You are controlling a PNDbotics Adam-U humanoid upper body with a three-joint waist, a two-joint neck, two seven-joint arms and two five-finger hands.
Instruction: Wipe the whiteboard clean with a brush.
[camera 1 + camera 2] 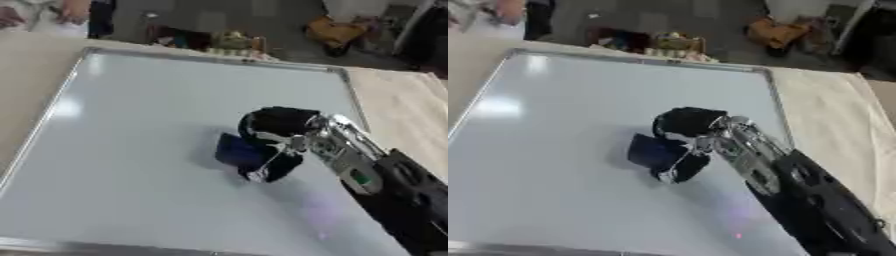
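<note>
A dark blue brush point(238, 151) sits flat on the whiteboard point(131, 125), near its middle, likely so its face can rub the surface. The robot's right hand point(276, 135) curls its fingers around it, arm reaching in from the lower right. The board lies on a pale table point(411, 110).

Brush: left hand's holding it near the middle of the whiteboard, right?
Not the left. The right hand, whose arm enters from the lower right, has its fingers curled round the dark blue brush, as the left eye view shows. The rest holds: it is near the middle of the whiteboard.
</note>
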